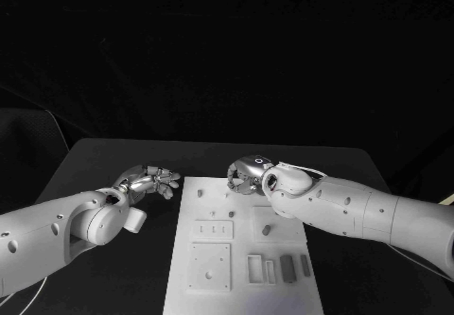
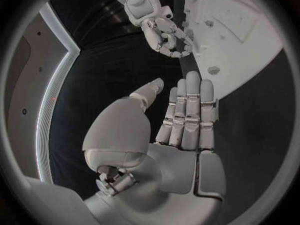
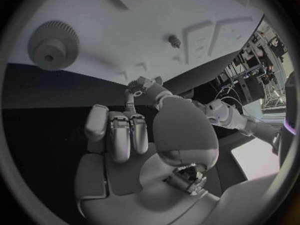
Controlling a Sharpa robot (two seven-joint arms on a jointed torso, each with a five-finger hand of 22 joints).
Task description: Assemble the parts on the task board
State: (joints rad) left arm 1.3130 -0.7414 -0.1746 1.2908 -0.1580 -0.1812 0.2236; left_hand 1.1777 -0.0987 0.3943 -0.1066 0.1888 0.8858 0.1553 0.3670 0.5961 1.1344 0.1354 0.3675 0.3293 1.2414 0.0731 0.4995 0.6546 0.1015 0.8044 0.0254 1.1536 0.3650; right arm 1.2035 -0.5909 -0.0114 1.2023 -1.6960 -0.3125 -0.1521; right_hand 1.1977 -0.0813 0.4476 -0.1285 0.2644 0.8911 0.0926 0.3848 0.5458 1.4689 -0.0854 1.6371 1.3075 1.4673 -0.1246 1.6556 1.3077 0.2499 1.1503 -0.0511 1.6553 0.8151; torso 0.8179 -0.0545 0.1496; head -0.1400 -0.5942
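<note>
The white task board point(image 1: 241, 256) lies lengthwise in the middle of the table. Small pegs point(image 1: 214, 213) stand on it, and dark bar-shaped parts point(image 1: 286, 268) sit near its front right. My left hand point(image 1: 151, 182) hovers over the black table just off the board's far left corner; its fingers point(image 2: 187, 110) are stretched out and its palm is bare. My right hand point(image 1: 248, 176) hangs over the board's far end with fingers closed, most likely on a small part. Beyond the right hand point(image 3: 125, 135), a toothed gear point(image 3: 53, 45) and a small peg point(image 3: 174, 41) sit on the board.
Raised rectangular plates point(image 1: 210, 266) and slotted recesses point(image 1: 257, 269) take up the board's near half. Black table point(image 1: 113, 157) stretches on both sides of the board. My right forearm point(image 1: 359, 210) crosses above the board's right edge.
</note>
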